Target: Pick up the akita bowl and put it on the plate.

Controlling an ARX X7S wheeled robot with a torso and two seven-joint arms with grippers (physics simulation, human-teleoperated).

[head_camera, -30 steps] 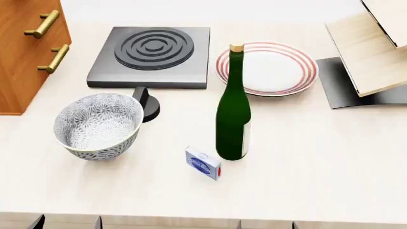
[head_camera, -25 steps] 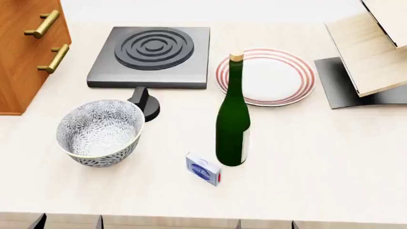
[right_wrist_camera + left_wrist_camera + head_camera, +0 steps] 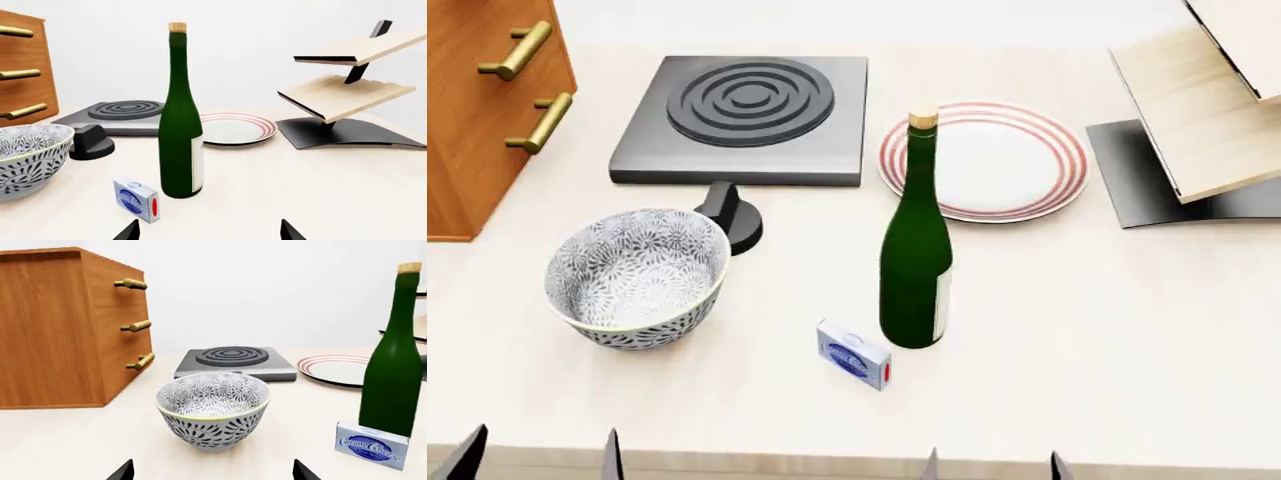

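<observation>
The akita bowl (image 3: 637,276) (image 3: 213,409) (image 3: 27,157), white with a dense grey-black floral pattern, stands upright on the pale counter at the front left. The plate (image 3: 985,159) (image 3: 335,369) (image 3: 231,127), white with red rings, lies flat at the back right of centre. My left gripper (image 3: 541,462) (image 3: 211,475) is open at the counter's near edge, short of the bowl and apart from it. Further right along that edge, my right gripper (image 3: 992,467) (image 3: 208,234) is open too, near the green bottle. Only the fingertips of both grippers show.
A tall green bottle (image 3: 916,250) stands between bowl and plate, a small cream cheese box (image 3: 854,354) at its foot. A dark burner (image 3: 747,118) with a black knob (image 3: 733,214) lies behind the bowl. A wooden drawer cabinet (image 3: 487,100) stands far left, a wooden rack (image 3: 1214,100) far right.
The view has settled slightly. The fingertips of both grippers now reach a little further up from the bottom edge of the head view. Bowl, bottle and plate stand where they were.
</observation>
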